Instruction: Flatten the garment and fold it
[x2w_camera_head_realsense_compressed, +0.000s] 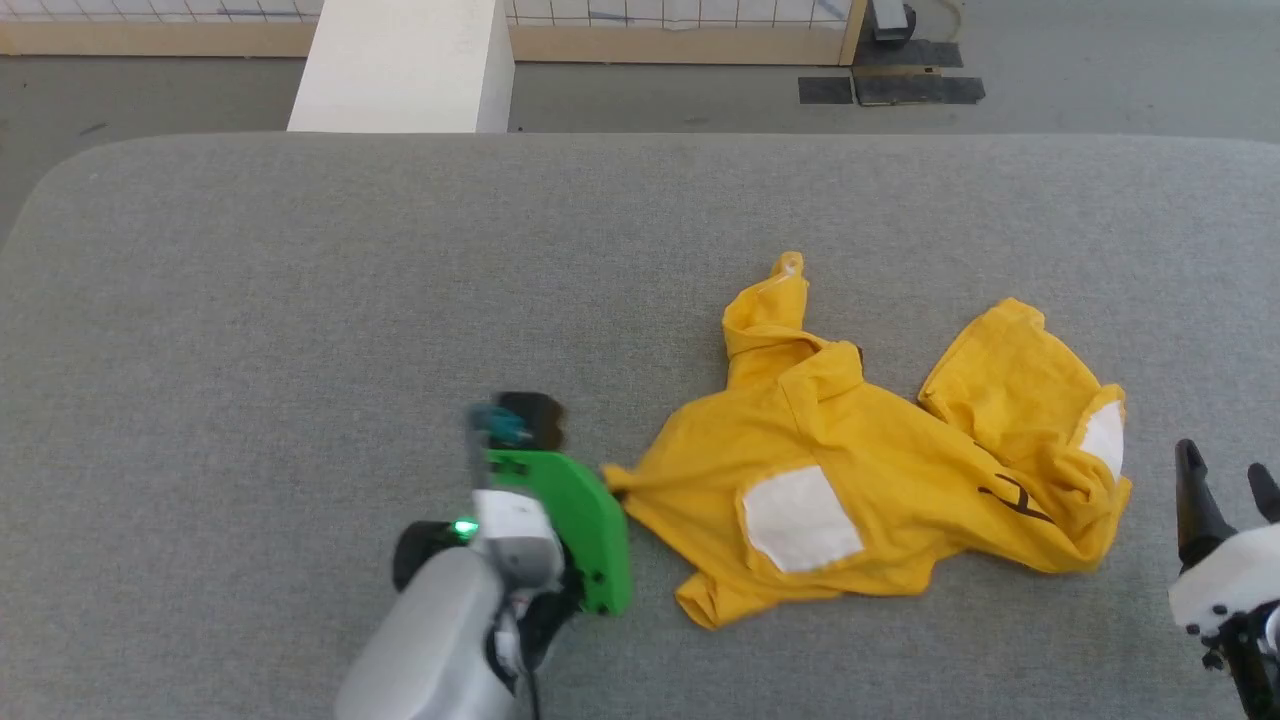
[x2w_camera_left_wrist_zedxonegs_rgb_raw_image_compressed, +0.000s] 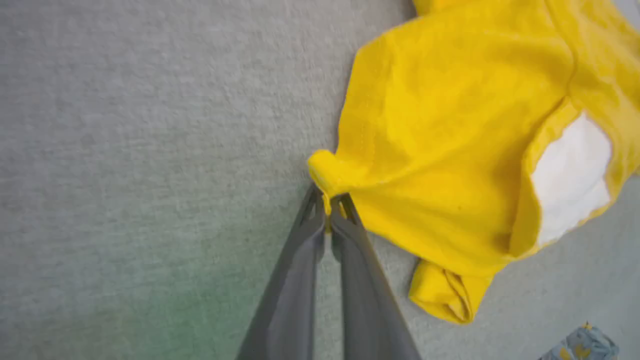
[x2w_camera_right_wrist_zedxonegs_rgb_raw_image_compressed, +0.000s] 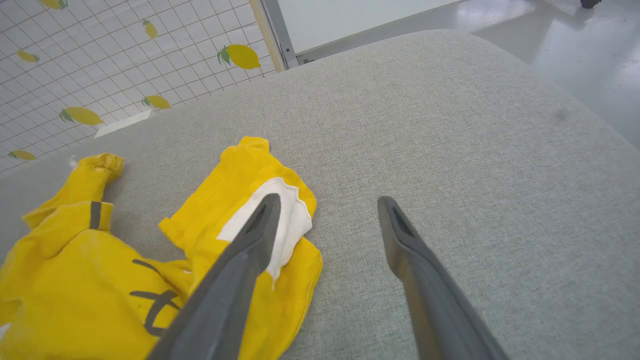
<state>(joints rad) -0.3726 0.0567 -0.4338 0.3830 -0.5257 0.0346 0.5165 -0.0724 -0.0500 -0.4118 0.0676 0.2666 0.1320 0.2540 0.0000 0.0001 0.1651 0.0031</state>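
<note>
**Pinching a corner, with the spread yet to come**

My left hand (x2w_camera_left_wrist_zedxonegs_rgb_raw_image_compressed: 328, 205) is clamped on a bunched tip of the yellow shirt (x2w_camera_head_realsense_compressed: 880, 450). Its fingers nearly meet, with a nub (x2w_camera_left_wrist_zedxonegs_rgb_raw_image_compressed: 325, 170) of cloth squeezed between them, low against the grey counter (x2w_camera_head_realsense_compressed: 400, 280). The shirt lies crumpled right of centre on the counter, nearer my edge than the far one. A white patch (x2w_camera_head_realsense_compressed: 800, 518) faces up in the middle, black marks (x2w_camera_head_realsense_compressed: 1015, 495) show toward the right, and a twisted end (x2w_camera_head_realsense_compressed: 775, 300) pokes away from me. My right hand (x2w_camera_right_wrist_zedxonegs_rgb_raw_image_compressed: 327, 200) hangs wide and empty just past the shirt's right edge. In its wrist view one finger lies across a second white patch (x2w_camera_right_wrist_zedxonegs_rgb_raw_image_compressed: 295, 220), touching nothing that I can make out.

I judge this to be the very start of the flattening step: no fold is in place and the cloth is rumpled throughout. As I read it, the next move has two options. The right hand could take hold of the opposite edge so the pair can draw the shirt taut. Or the left could drag its corner outward to my left while the rest trails along the counter. The grip is on a small nub, so a hard tug could slip it free; a slow, low pull looks safer. Whether that nub is hem or sleeve, I cannot tell.
</note>
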